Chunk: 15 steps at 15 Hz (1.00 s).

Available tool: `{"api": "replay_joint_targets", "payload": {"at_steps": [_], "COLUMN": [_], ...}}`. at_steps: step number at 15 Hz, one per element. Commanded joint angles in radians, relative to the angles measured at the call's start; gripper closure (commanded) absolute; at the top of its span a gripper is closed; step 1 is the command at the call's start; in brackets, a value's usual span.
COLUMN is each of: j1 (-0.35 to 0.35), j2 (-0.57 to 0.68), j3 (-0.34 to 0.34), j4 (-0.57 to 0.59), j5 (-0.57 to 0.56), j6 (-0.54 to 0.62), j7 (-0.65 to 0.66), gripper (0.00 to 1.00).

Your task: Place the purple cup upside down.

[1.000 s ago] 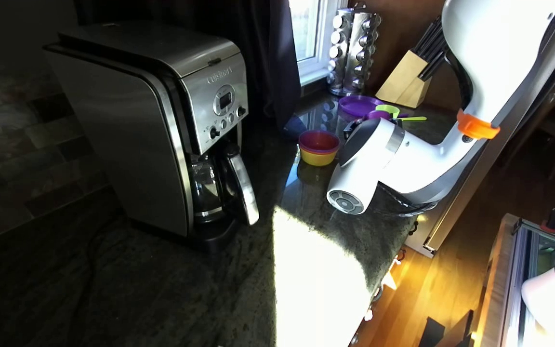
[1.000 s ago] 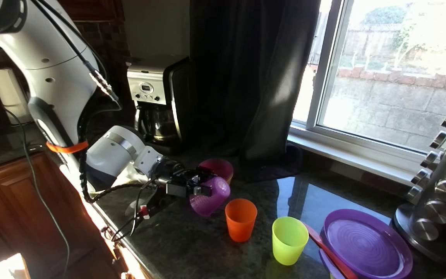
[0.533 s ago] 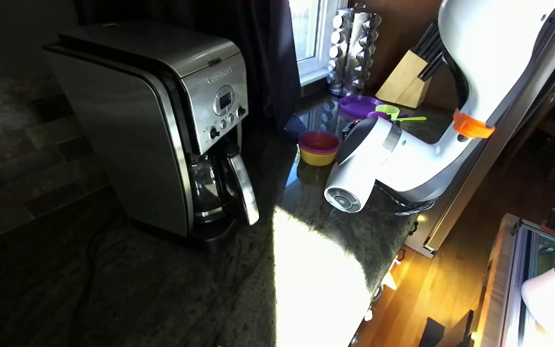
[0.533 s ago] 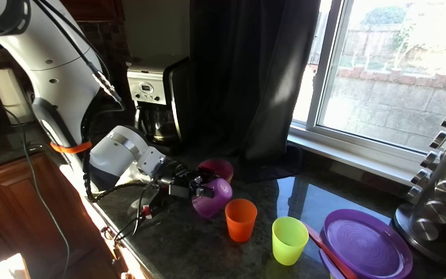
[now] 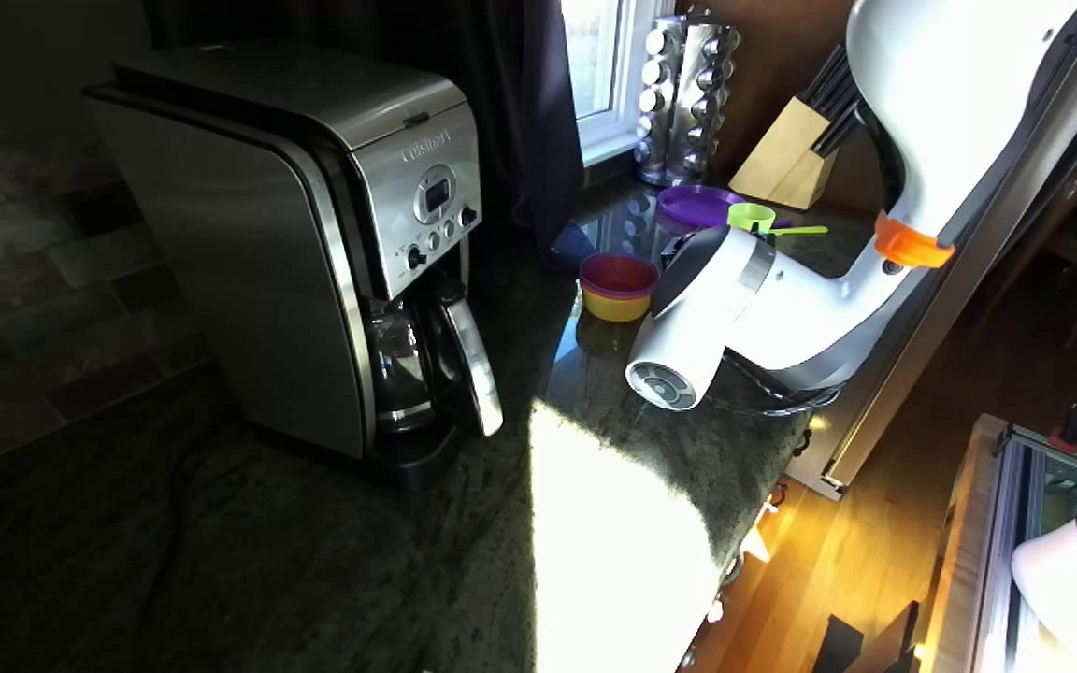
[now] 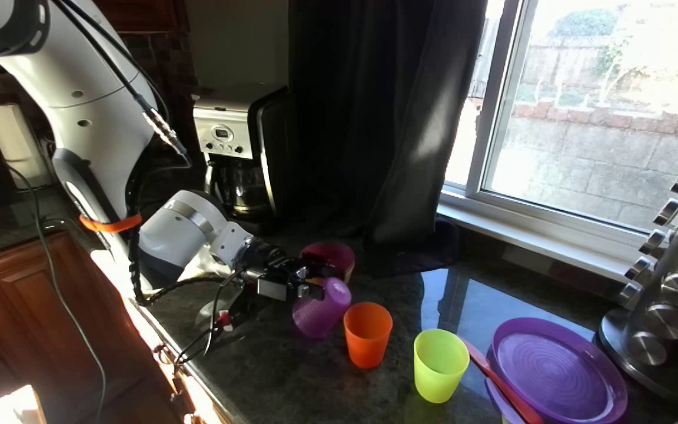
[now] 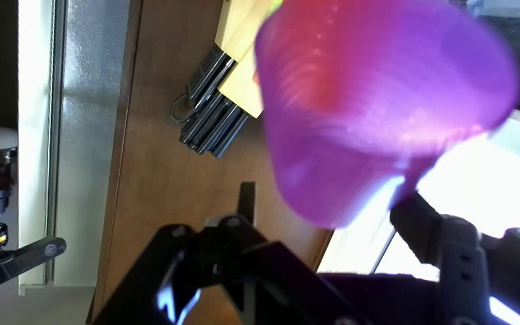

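Observation:
The purple cup (image 6: 318, 315) is tilted, its base up and to the right, its mouth down toward the counter, in an exterior view. It is close to the orange cup (image 6: 368, 338); whether they touch I cannot tell. My gripper (image 6: 318, 278) is just above it, by its base end. In the wrist view the purple cup (image 7: 332, 176) is large and blurred. There my gripper (image 7: 323, 194) has its fingers (image 7: 246, 201) spread wide. The left finger stands apart from the cup; the right one is at or very near its side. In an exterior view, the arm hides the purple cup.
Stacked bowls (image 6: 339, 256) stand just behind the gripper; they also show beside the arm (image 5: 615, 304). A lime cup (image 6: 440, 374), a purple plate (image 6: 557, 377) and a red utensil (image 6: 509, 391) are to the right. A spice rack (image 6: 668, 288) and coffee maker (image 5: 267, 234) stand on the counter.
The gripper has moved slightly toward the orange cup. In the last half second the purple cup has dropped and turned relative to the fingers. The orange cup has shifted slightly right.

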Motion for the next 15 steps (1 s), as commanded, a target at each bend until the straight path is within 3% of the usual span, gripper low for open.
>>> {"api": "replay_joint_targets", "payload": {"at_steps": [1, 7, 15], "j1": [-0.009, -0.009, -0.027], "j2": [0.023, -0.051, -0.320], "j3": [-0.007, 0.009, 0.002], "j4": [0.010, -0.031, -0.151], "j5": [-0.018, 0.003, 0.037], "j6": [0.036, 0.062, 0.288], "j7": [-0.003, 0.002, -0.059], "gripper": [0.00, 0.00, 0.00]}}
